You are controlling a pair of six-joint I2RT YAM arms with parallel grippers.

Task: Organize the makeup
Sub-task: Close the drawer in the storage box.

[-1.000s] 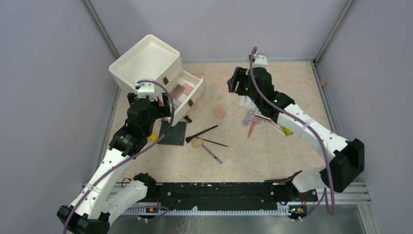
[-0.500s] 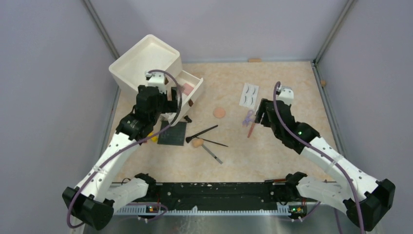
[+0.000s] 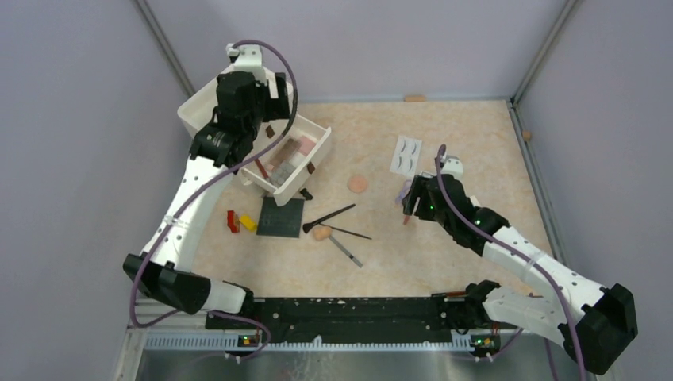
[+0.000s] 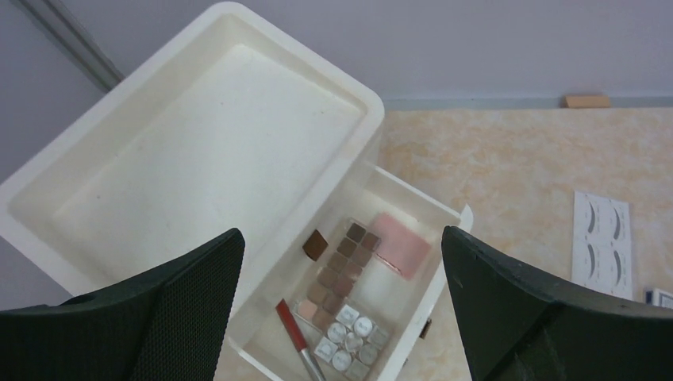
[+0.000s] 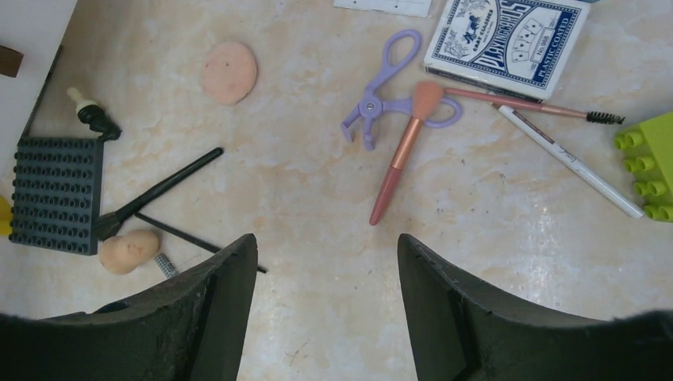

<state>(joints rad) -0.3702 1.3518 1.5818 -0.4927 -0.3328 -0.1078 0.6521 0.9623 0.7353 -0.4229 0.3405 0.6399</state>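
Observation:
My left gripper (image 4: pixel 341 232) hangs open above the white organiser's drawer (image 4: pixel 444 262), holding nothing. In the drawer lie a brown palette (image 4: pixel 341 270), a pink compact (image 4: pixel 401 244) and a red pencil (image 4: pixel 292 325). My right gripper (image 5: pixel 325 238) is open and empty well above the table, a little short of a pink brush (image 5: pixel 401 163) and a purple lash curler (image 5: pixel 389 87). A round peach puff (image 5: pixel 229 72), a black brush (image 5: pixel 163 190), a beige sponge (image 5: pixel 128 251), a thin spoolie (image 5: pixel 524 103) and a white pencil (image 5: pixel 567 159) lie loose. The eyelash card (image 3: pixel 408 155) lies farther back.
The organiser's top tray (image 4: pixel 214 151) holds nothing. A dark studded plate (image 3: pixel 281 217) lies in front of the drawer, with red (image 3: pixel 232 221) and yellow (image 3: pixel 248 224) bricks to its left. A playing-card box (image 5: pixel 508 36) and a green brick (image 5: pixel 647 163) sit beside the right gripper.
My left arm has risen from in front of the drawer to above the organiser. My right arm has drawn back from the far side and come down near the pink brush.

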